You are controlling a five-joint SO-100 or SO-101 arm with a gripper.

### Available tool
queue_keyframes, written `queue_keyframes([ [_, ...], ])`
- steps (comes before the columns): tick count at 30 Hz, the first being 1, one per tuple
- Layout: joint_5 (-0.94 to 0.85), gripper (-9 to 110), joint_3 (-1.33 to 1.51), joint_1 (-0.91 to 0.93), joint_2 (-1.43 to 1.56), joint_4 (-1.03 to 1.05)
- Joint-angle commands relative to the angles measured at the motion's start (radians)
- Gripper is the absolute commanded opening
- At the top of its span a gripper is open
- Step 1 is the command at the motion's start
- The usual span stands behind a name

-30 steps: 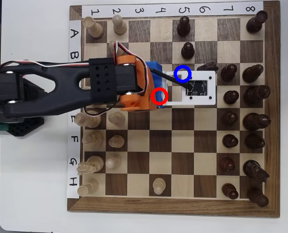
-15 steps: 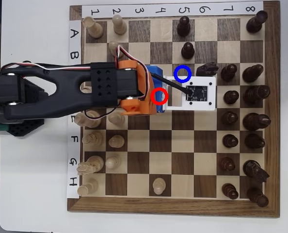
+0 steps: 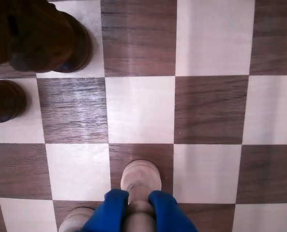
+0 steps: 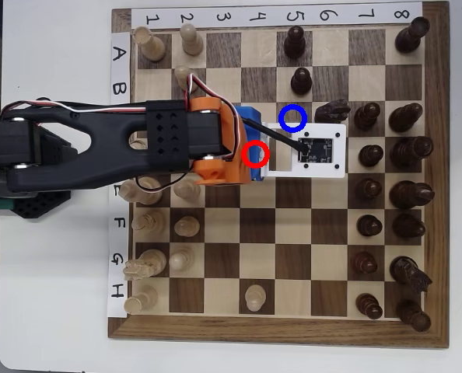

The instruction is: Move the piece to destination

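Note:
In the wrist view my gripper [image 3: 139, 197] has its blue fingers [image 3: 110, 209] shut on the piece [image 3: 140, 177], a pale cream pawn with a round head, over a dark square at the bottom centre. I cannot tell whether the pawn rests on the board or is lifted. In the overhead view the black and orange arm [image 4: 176, 140] reaches in from the left, and its white camera mount [image 4: 320, 151] hides the fingertips and the pawn. The destination [image 4: 293, 118], the dark square ringed in blue, lies just above the mount. The red ring [image 4: 256, 154] sits beside the wrist.
Dark pieces [image 3: 42, 38] stand at the wrist view's upper left, and another pale piece [image 3: 76, 218] at the bottom left. In the overhead view a dark pawn [image 4: 301, 80] and a dark knight [image 4: 334, 111] stand near the blue ring. Pale pieces line the left [image 4: 186, 225], dark ones the right [image 4: 408, 151].

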Motion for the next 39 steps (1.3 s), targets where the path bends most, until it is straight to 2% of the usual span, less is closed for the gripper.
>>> queue_keyframes([
  [1,0.489,0,-0.176,0.028,-0.002,0.023],
  [28,0.479,0,-0.423,0.011,-0.048,0.097],
  [39,0.479,0,-0.744,-0.029,-0.058,0.268],
])
